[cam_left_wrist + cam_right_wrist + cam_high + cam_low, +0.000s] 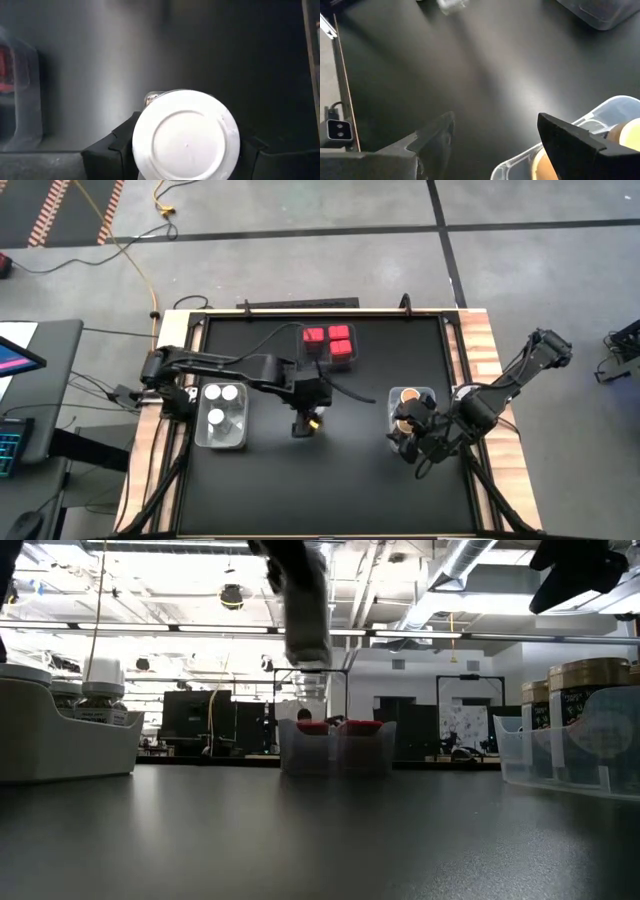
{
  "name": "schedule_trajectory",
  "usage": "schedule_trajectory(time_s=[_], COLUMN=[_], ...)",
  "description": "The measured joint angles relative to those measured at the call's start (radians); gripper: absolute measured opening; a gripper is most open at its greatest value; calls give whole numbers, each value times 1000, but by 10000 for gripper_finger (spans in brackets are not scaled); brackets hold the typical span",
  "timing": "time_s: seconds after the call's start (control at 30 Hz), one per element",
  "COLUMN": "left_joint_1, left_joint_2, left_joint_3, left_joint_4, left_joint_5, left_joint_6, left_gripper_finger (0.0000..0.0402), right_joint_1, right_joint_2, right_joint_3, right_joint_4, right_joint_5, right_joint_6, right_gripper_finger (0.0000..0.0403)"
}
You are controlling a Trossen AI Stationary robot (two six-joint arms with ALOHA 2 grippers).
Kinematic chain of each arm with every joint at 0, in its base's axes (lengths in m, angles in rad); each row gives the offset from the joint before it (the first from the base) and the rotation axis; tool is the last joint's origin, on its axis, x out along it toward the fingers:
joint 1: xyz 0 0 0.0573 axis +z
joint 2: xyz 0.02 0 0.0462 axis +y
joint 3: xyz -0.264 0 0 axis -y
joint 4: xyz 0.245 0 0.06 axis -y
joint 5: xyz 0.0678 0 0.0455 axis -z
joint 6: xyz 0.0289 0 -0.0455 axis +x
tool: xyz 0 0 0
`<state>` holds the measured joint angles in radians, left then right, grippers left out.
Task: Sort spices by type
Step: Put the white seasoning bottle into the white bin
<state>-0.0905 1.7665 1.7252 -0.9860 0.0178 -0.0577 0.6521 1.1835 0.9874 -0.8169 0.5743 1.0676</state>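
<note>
My left gripper (306,422) hangs over the middle of the table, shut on a white-capped round spice jar (186,135). The low view shows the jar (308,635) high above the tabletop. A clear bin at the left (203,438) holds white-capped jars (221,393). Red square-topped spices (328,340) sit in a bin at the far middle. Tan-lidded jars (406,396) stand in a bin (520,755) at the right. My right gripper (495,142) is open just above that bin's near end, with nothing between its fingers. My left gripper pinches the jar between its two fingers (117,147), one on each side of the body just under the white cap (150,150). The fingers slant down from the table's left. The jar is lifted clear of the table, cap toward the wrist.
Bare black tabletop (350,480) lies between the three bins and along the near edge. Wooden rails (490,380) frame the table on the left and right.
</note>
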Motion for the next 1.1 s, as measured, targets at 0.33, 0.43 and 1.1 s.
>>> schedule_trajectory(time_s=[0.33,0.43,1.1], left_joint_1=[-140,-187,-276], left_joint_2=[-315,-446,-818], left_joint_3=[-306,-460,-786], left_joint_4=[-52,-26,-171], left_joint_5=[-156,-161,-155], left_joint_6=[-177,-279,-266], left_gripper_finger=[193,193,193], right_joint_1=[-4,-19,-171], right_joint_2=[0,0,0], right_joint_3=[0,0,0], right_joint_4=[31,51,154], right_joint_5=[0,0,0], right_joint_6=[-2,13,42], right_gripper_finger=[313,313,313])
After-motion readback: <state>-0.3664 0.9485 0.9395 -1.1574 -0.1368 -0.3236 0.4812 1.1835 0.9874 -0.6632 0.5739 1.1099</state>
